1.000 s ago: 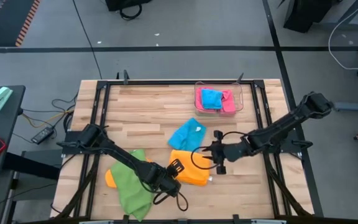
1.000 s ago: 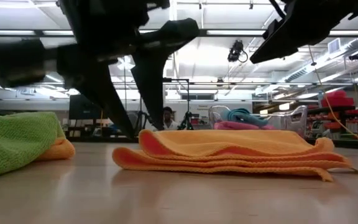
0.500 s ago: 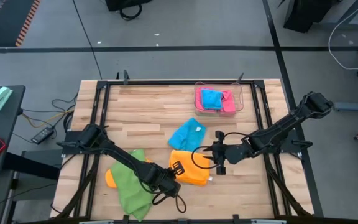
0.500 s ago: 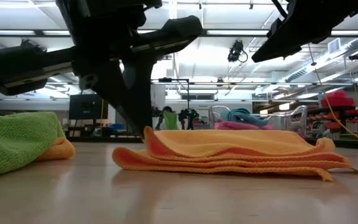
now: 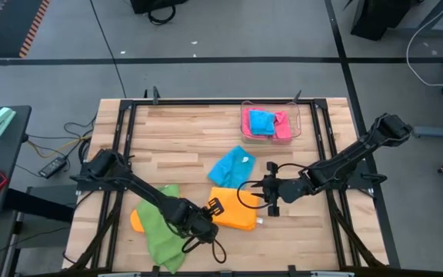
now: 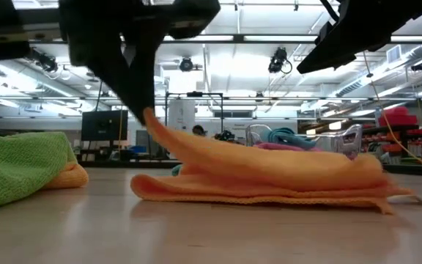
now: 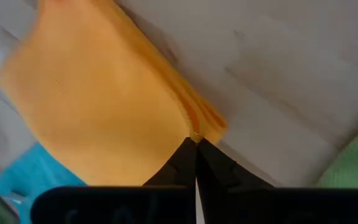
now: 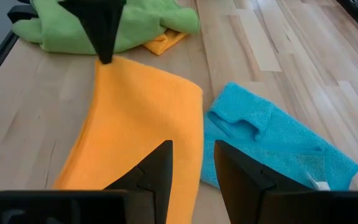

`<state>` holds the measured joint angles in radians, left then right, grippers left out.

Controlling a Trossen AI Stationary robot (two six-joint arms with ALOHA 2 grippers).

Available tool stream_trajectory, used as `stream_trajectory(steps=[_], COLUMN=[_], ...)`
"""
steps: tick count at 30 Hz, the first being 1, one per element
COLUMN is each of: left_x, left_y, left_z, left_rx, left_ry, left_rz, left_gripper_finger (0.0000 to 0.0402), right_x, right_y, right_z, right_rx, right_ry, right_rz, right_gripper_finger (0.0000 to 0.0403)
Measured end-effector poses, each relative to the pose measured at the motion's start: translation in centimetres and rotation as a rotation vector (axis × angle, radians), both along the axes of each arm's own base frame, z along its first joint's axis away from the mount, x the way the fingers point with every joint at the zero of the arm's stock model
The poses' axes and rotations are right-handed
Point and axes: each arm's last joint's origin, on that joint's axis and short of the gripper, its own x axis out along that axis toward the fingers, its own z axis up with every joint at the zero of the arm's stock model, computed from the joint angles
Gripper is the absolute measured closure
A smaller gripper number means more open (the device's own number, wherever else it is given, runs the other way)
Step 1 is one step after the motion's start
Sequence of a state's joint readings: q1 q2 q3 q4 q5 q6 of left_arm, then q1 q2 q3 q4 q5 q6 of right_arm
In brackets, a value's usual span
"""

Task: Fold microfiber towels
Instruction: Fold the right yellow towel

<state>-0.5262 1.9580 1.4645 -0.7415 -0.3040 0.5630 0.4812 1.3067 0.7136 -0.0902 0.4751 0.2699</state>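
Left gripper (image 5: 210, 209) fingers pinch the orange towel's (image 5: 235, 214) corner, lifting it; right gripper (image 5: 270, 188) fingers, spread, hover beside that towel.

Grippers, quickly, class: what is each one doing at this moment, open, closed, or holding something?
Left gripper: closed on a corner of the orange towel, lifting it.
Right gripper: open, holding nothing, above the orange towel's far edge.

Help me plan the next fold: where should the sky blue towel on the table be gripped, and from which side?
Grip the sky blue towel at its loose flap, the raised fold near the orange towel. Probably come from above: the rest lies flat on the table, offering no other edge to pinch.
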Motion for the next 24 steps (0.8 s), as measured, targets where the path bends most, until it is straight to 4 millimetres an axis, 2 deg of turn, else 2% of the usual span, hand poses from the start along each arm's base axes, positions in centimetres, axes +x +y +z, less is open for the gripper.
stream_trajectory(steps=[8,12,15,19,24], left_x=[0.7,0.9,0.9,0.8,1.5], left_y=[0.2,0.4,0.4,0.4,0.2], left_z=[-2.5,-3.2,-2.9,-1.2,-0.1], left_rx=[0.002,-0.017,-0.033,-0.087,-0.201], left_ry=[0.066,0.074,0.063,0.023,-0.070], left_rz=[0.043,0.112,0.141,0.215,0.334], left_gripper_finger=[0.0391,0.0356,0.0313,0.0258,0.0223], right_x=[0.1,0.1,0.3,0.8,1.2], right_y=[0.1,0.1,0.2,0.5,0.7], right_z=[0.0,0.0,-0.5,-2.3,-4.7], right_rx=[0.008,0.030,0.063,0.097,0.124], right_ry=[-0.004,-0.005,0.011,0.075,0.178], right_rz=[0.011,0.007,-0.012,-0.065,-0.127], right_gripper_finger=[0.0276,0.0276,0.0276,0.0275,0.0253])
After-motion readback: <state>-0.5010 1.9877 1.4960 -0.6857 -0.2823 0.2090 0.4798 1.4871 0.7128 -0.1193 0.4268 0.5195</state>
